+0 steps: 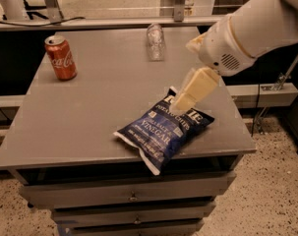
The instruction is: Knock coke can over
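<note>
Nearest the front edge of the grey worktop, right of its middle, the blue chip bag is lying flat, with one corner hanging just past the edge above the drawers. It is lying between the right edge and the target's corner, so it is likely acting as an obstacle rather than a goal. Just above the bag's far end the gripper is hanging, angled down and leftward from the white arm that is extending in over the right edge. From here it is showing as one cream block, though it is open, and it is carrying nothing visible. The posture is reading as an approach, since a knock needs only a sideways push, not a grasp. Farther back, near the middle of the far edge, a clear plastic bottle is sitting, its pose hard to read. By the far left corner the coke can is standing upright, well apart from the gripper. It is showing a red body, white script and a silver top, and it is not yet knocked over.
</note>
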`<move>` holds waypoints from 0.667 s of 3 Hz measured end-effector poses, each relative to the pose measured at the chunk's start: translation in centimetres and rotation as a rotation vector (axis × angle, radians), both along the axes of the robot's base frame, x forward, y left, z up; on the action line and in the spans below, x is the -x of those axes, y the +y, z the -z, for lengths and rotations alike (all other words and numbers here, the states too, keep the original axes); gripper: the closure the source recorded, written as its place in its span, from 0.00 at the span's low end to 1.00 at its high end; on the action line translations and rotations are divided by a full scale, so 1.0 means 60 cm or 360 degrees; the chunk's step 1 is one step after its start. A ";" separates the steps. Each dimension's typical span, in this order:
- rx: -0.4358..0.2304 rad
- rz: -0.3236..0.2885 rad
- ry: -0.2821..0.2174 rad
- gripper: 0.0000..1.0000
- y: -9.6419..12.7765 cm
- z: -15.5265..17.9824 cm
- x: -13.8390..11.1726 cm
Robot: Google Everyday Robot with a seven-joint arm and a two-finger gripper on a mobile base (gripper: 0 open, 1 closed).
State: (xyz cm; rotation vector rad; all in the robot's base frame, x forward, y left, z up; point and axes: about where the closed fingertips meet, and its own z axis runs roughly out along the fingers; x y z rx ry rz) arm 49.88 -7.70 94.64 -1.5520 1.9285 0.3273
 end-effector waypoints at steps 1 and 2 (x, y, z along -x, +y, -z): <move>-0.0286 -0.0023 -0.0017 0.00 0.101 -0.003 -0.045; -0.0287 -0.0023 -0.0017 0.00 0.101 -0.003 -0.045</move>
